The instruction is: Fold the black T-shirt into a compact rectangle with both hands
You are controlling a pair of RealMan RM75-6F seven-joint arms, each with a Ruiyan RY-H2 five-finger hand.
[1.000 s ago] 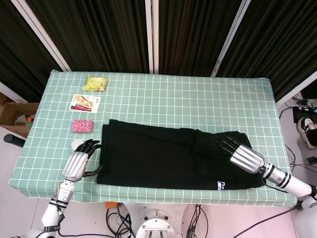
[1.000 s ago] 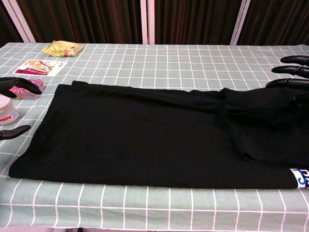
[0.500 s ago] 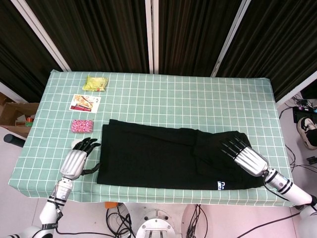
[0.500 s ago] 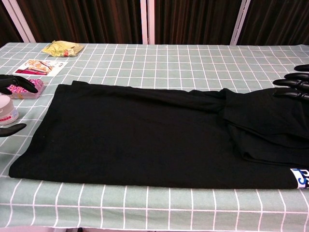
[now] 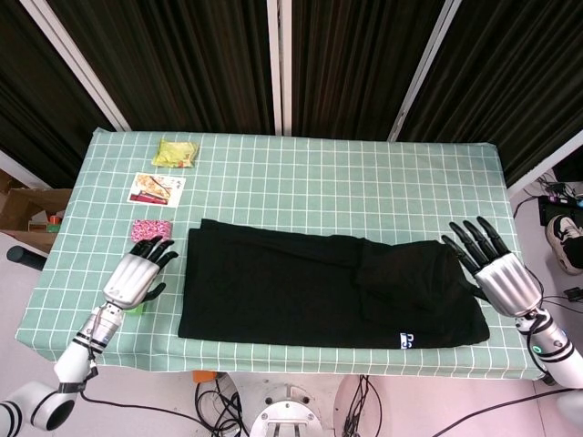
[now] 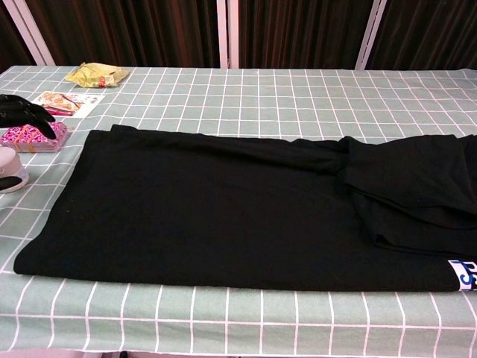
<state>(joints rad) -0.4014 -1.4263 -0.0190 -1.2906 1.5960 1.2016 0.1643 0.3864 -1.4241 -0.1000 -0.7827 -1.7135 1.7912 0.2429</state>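
Showing right hand (image 5: 503, 273): head view only

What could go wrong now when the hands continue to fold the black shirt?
The left hand hovers over a small white jar beside the pink packet; reaching back for the T-shirt could knock either. The folded sleeve layer lies loose near the open right hand and may slip open.
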